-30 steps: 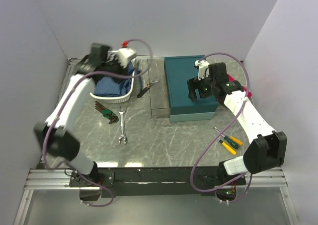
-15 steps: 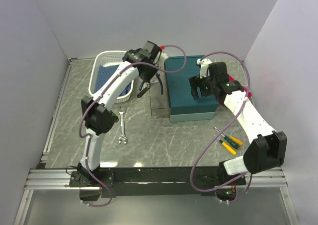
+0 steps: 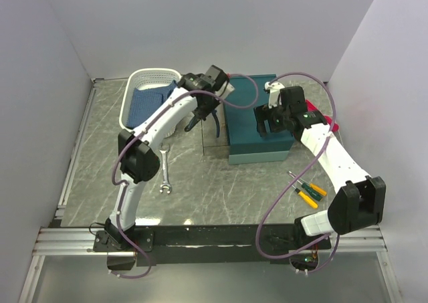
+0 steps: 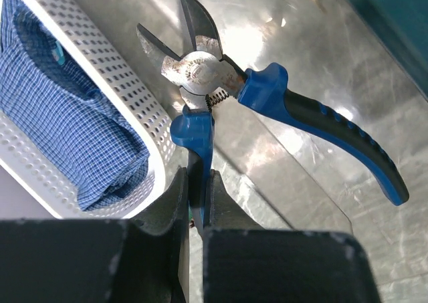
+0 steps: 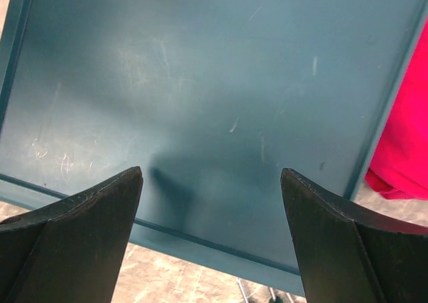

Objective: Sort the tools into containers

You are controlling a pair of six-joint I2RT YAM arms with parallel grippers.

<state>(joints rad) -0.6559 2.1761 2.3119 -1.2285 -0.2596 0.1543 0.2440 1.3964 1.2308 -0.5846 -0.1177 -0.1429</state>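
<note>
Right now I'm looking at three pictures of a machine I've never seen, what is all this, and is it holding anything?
These are two white robot arms bolted at the near edge of a grey table. The wide picture looks down from above; the other two come from wrist cameras. The left gripper is shut on one handle of the blue-handled pliers, beside a white basket holding a blue checked cloth. The right gripper hangs open and empty over a teal box. A silver spanner and screwdrivers lie on the table; a red cloth sits beside the box.
</note>
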